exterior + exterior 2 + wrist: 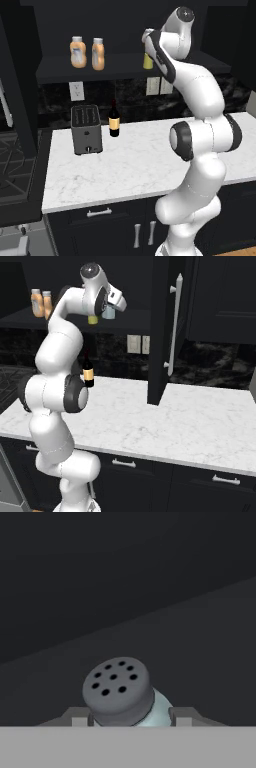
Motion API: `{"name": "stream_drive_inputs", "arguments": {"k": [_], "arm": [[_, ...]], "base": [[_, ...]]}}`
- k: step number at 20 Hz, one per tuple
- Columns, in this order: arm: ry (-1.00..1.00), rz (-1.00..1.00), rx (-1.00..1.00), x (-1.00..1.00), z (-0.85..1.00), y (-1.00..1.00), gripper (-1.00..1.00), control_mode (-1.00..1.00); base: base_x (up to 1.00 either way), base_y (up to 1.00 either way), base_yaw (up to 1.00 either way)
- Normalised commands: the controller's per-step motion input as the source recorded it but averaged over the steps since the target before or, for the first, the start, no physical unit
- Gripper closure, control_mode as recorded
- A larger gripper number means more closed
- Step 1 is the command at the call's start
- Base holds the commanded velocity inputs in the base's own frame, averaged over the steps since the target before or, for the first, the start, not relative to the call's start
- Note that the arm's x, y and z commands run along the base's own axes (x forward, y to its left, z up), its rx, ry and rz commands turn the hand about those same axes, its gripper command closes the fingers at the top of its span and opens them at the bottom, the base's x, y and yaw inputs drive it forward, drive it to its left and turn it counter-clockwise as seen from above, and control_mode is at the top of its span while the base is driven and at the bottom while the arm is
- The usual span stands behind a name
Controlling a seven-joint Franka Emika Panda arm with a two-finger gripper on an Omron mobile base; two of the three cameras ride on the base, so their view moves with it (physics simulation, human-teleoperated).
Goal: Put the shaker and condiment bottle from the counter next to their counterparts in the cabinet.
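My gripper (pixel 131 719) is shut on the shaker (pixel 120 691), a pale blue-grey shaker whose grey holed cap tilts toward the hand camera. In the right base view the gripper (pixel 112 308) holds the shaker (pixel 109 312) up at the shelf of the dark cabinet (pixel 135 320), just right of the yellow-green shaker (pixel 93 319). The arm hides part of that yellow-green shaker (pixel 148 61) in the left base view. Two near-identical orange condiment bottles (pixel 78 52) (pixel 98 54) stand side by side at the shelf's left end. I cannot tell them apart.
On the white marble counter (pixel 135 165) stand a dark toaster (pixel 86 129) and a dark wine bottle (pixel 114 120) near the back wall. An open cabinet door (pixel 162 331) with a long silver handle hangs right of the gripper. A stove (pixel 15 170) lies at far left.
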Motion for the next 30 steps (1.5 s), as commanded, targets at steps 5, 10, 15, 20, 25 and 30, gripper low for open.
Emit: {"name": "stream_drive_inputs", "arguments": {"k": [5,10,15,20,25,30], "arm": [[-0.07,0.00,-0.02,0.01,-0.30,0.00,1.00,-1.00],[-0.21,0.00,-0.07,0.17,-0.51,0.00,1.00,-1.00],[-0.19,0.00,-0.07,0.23,-0.59,0.00,1.00,-1.00],[-0.03,0.00,-0.03,0.06,-0.20,0.00,1.00,-1.00],[0.26,0.00,0.08,0.00,0.05,0.00,1.00,-1.00],[0.28,0.00,0.09,0.00,0.00,0.00,1.00,-1.00]], "base": [[0.00,0.00,0.00],[0.00,0.00,0.00],[0.00,0.00,0.00],[0.00,0.00,0.00],[0.00,0.00,0.00],[0.00,0.00,0.00]]}}
